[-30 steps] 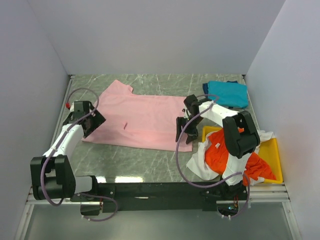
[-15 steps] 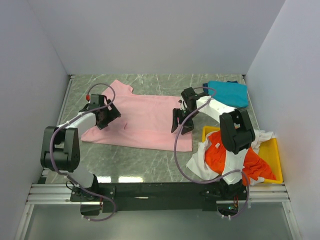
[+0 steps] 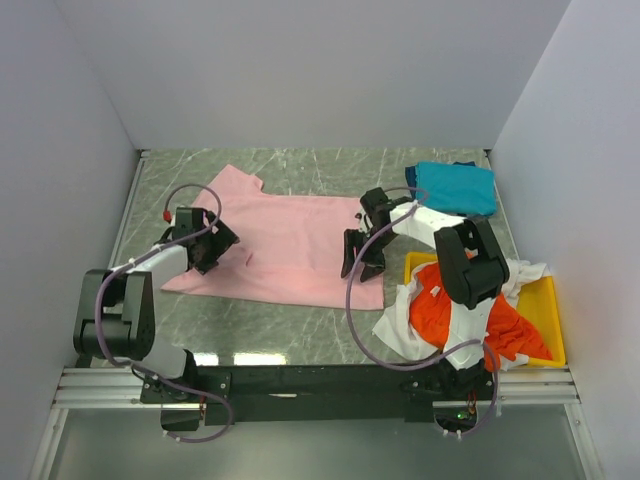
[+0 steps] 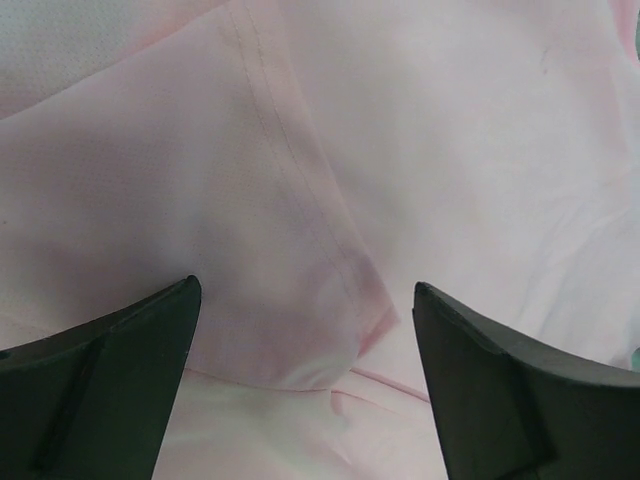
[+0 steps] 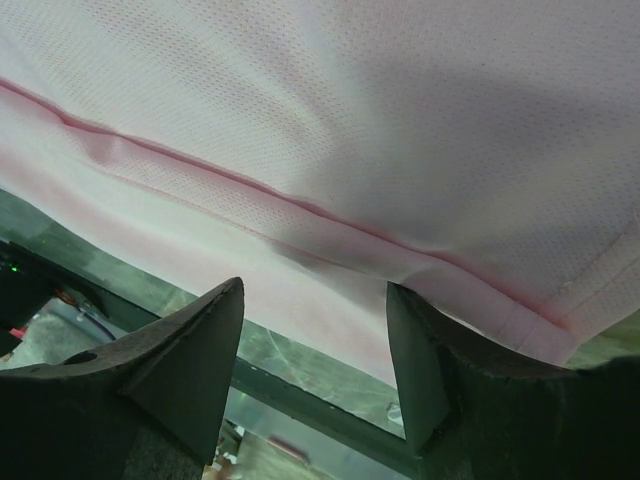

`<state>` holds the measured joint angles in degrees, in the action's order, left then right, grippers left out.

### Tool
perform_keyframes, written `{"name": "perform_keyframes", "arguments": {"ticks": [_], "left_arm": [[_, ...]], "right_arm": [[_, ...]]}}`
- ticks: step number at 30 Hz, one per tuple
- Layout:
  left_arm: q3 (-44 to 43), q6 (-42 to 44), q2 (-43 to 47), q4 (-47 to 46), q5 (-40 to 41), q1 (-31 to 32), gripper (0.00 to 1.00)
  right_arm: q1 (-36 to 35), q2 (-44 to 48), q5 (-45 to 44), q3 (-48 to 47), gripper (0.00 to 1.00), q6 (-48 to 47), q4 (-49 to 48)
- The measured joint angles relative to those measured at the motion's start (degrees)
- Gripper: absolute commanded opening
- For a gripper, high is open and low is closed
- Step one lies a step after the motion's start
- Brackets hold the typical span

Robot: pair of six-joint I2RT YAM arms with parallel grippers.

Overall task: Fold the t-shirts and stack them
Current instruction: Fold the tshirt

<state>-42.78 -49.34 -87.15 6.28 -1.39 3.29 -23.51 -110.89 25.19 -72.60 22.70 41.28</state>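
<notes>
A light pink t-shirt (image 3: 290,235) lies spread flat in the middle of the table. My left gripper (image 3: 222,245) hovers open over its left part; in the left wrist view the gripper (image 4: 306,288) frames a sleeve seam (image 4: 300,210) and a small fold. My right gripper (image 3: 358,258) is open at the shirt's right hem; in the right wrist view the gripper (image 5: 313,290) has the hem (image 5: 330,225) lying across the gap. A folded teal-blue t-shirt (image 3: 455,187) sits at the back right. An orange-red t-shirt (image 3: 450,305) and a white t-shirt (image 3: 400,328) are heaped together.
The heap lies in a yellow tray (image 3: 548,305) at the right, with white cloth spilling over its left side onto the green marbled table (image 3: 260,320). White walls close in the left, back and right sides. A black rail (image 3: 320,380) runs along the near edge.
My left gripper swung in from the shirt's left edge onto the pink cloth. My right gripper shifted slightly left, still at the right hem.
</notes>
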Motion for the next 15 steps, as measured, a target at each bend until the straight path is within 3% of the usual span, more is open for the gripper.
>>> {"name": "perform_keyframes", "arguments": {"ticks": [15], "left_arm": [[12.4,-8.0,17.9,8.9,3.8,-0.1,0.99]], "right_arm": [[-3.1,4.5,1.9,7.4,0.66,0.7,-0.1]]}}
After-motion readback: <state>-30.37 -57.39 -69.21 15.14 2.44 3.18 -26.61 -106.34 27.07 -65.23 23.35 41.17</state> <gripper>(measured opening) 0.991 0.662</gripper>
